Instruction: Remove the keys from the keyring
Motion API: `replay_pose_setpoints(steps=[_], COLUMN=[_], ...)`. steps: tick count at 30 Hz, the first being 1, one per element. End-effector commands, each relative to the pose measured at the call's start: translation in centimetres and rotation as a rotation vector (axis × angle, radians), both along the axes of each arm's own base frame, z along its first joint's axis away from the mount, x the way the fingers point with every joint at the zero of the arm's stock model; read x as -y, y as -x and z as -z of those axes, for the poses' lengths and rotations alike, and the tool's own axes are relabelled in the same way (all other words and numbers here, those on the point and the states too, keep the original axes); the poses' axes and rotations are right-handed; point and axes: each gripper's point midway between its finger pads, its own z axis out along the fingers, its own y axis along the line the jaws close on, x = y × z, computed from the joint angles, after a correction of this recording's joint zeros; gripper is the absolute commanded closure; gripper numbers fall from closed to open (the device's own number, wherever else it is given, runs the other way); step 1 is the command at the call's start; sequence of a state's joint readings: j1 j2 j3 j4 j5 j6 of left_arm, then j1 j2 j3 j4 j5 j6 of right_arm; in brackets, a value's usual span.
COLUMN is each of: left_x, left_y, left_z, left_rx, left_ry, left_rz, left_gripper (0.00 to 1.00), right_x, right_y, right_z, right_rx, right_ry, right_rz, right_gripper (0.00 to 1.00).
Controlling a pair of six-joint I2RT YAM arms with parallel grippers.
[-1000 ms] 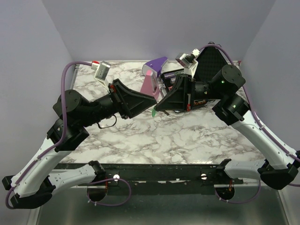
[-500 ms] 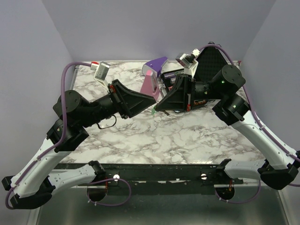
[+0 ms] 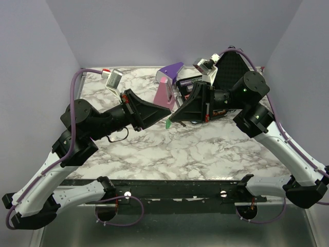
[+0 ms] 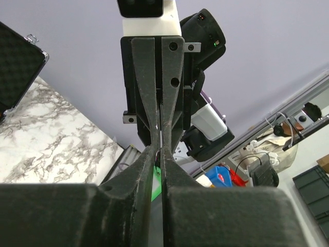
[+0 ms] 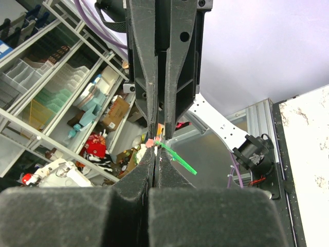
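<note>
My left gripper and right gripper meet tip to tip above the middle of the marble table, both shut. The green key dangles just below where they meet, held at the tip of my right gripper. In the left wrist view the thin keyring sits at my shut left gripper, with the green key showing in the slit between the fingers. In the right wrist view my right gripper is shut on a small silvery bit of the ring, and the green key sticks out to the right. Other keys are hidden.
A purple-and-pink wedge stands just behind the grippers. An open black foam-lined case is at the back right, with a dark box beside it. A small white camera is mounted on the left arm's wrist.
The left arm's elbow and its purple cable have shifted slightly up and right. Both grippers stay joined at the same spot with the green key hanging.
</note>
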State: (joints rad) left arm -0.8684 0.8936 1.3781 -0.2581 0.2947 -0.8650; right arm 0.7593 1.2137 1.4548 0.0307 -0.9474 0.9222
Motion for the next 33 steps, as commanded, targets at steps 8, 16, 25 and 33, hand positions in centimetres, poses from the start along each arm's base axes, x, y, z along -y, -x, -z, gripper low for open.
replay_pose_setpoints(steps=[8,16,25,33], left_x=[0.0,-0.2,-0.1,0.2], left_y=[0.2,1.6,3.0,3.3], left_z=[-0.2,-0.2,1.5,2.4], left_rx=[0.02,0.096,0.14,0.131], left_ry=[-0.024,-0.125,-0.299,-0.341], left_rz=[0.004,0.066,0.175,0.217], left_gripper=[1.0,1.0,1.0,1.0], right_x=[0.6,0.6,0.6,0.7], right_y=[0.9,1.3,1.7,2.1], right_z=[-0.5,0.4,1.2,1.9], right_rx=[0.034,0.018,-0.004,-0.028], right_ry=[-0.008,0.045,0.089,0.121], right_rz=[-0.019,-0.064,-0.107,-0.138], right_gripper=[0.99,0.99,0.99,0.99])
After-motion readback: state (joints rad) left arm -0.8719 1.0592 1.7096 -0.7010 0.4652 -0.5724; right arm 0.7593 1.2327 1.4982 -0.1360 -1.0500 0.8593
